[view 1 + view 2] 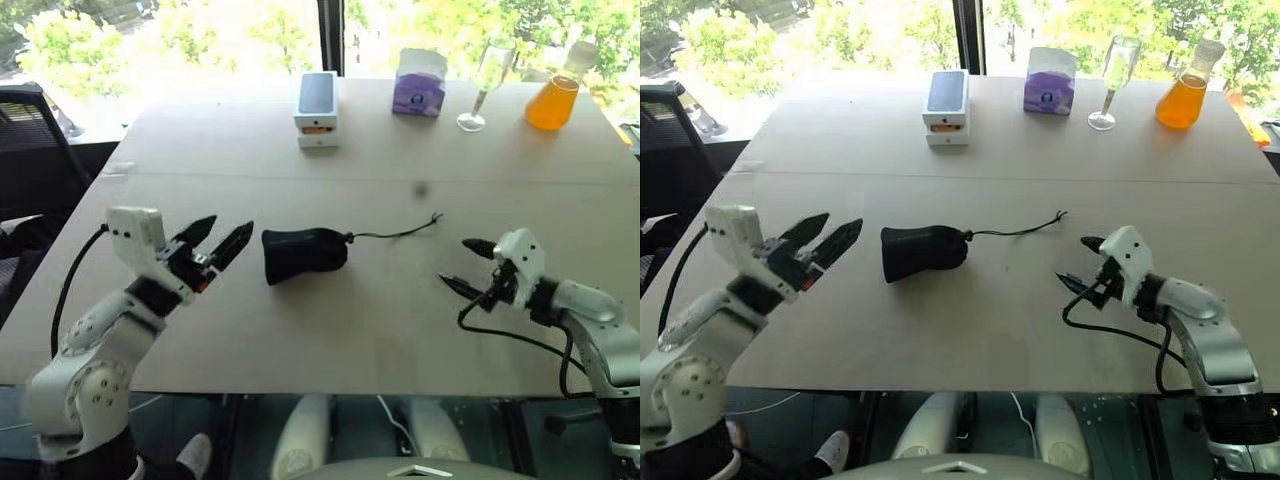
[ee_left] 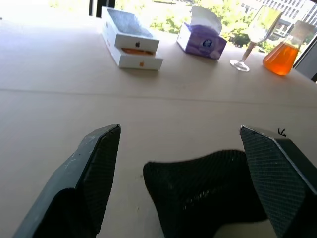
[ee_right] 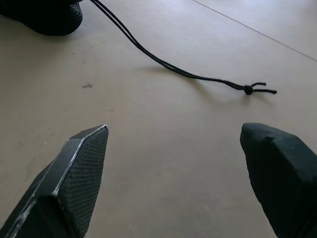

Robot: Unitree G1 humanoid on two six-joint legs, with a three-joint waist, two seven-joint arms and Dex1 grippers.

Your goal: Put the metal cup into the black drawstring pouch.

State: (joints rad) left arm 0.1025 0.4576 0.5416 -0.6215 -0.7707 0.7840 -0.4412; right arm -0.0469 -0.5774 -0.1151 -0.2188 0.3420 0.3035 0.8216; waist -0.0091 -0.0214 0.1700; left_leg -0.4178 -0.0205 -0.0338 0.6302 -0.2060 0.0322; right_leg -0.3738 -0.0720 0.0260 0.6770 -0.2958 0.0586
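The pouch (image 1: 304,255) lies bulging mid-surface (image 1: 300,330), between the left gripper (image 1: 222,238) and right gripper (image 1: 462,264), both spread wide and empty.

The pouch (image 1: 303,255) bulges, its contents hidden. In the right wrist view the pouch (image 3: 47,15) is cut off.

The black drawstring pouch (image 1: 304,255) is laid on its side mid-worktop (image 1: 330,330), its cord (image 1: 395,233) trailed to the right. Along the far edge, from left to right, are set stacked boxes (image 1: 317,109), a tissue box (image 1: 420,82), a stemmed glass (image 1: 484,85) and a flask (image 1: 556,95).
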